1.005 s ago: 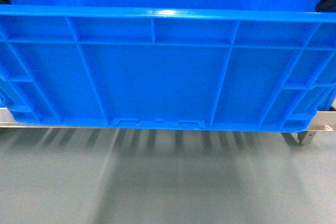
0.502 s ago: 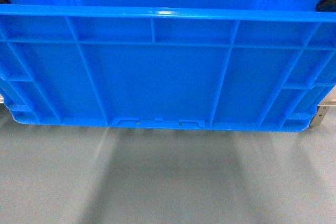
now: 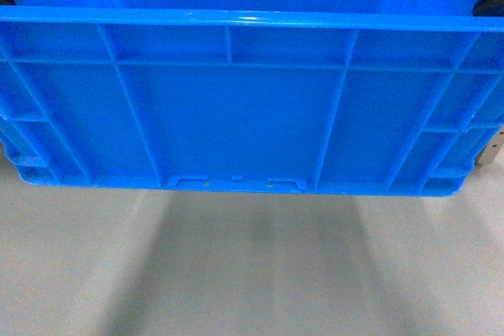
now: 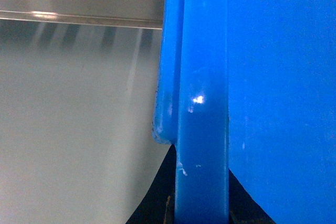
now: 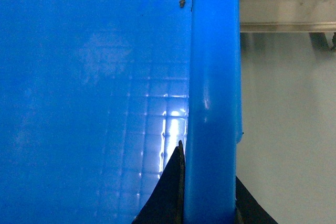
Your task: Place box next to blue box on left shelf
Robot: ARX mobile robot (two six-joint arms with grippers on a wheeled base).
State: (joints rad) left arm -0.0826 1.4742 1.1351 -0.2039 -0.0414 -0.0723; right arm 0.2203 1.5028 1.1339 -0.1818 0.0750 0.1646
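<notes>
Above grey floor (image 3: 252, 273) – box (image 3: 236, 123) clamped by both tools

Bright overhead light glares on the box (image 3: 252, 108) rim and inner wall; soft streaked shadows blur across the floor (image 3: 252, 273). Wrist views are close and slightly soft.

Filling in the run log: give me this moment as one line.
phase: carrying | held: box, off the floor | left gripper: shut on rim | right gripper: shut on rim | left shelf: ahead, not reached
</notes>
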